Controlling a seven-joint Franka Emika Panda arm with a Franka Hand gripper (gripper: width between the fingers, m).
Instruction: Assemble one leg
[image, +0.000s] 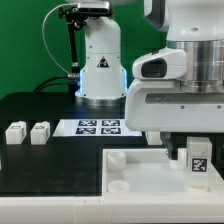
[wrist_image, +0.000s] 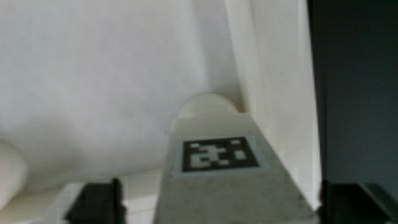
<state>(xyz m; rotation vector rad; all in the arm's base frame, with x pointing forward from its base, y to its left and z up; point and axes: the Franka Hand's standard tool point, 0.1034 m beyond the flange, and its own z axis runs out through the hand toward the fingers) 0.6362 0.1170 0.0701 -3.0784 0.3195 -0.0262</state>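
My gripper (image: 195, 146) is closing on a white leg (image: 198, 164) with a black-and-white tag. The leg is upright over the right part of the large white square panel (image: 140, 172). In the wrist view the leg (wrist_image: 217, 150) stands between the two dark fingers (wrist_image: 93, 203), tag facing the camera, with the panel (wrist_image: 107, 90) behind it. Whether the leg's lower end touches the panel is hidden. Two more legs (image: 15, 132) (image: 40, 131) lie side by side on the black table at the exterior view's left.
The marker board (image: 100, 126) lies at the back centre in front of the robot base (image: 100, 70). The panel has raised round sockets (image: 117, 158) at its left corners. Black table (wrist_image: 356, 80) shows beside the panel's edge.
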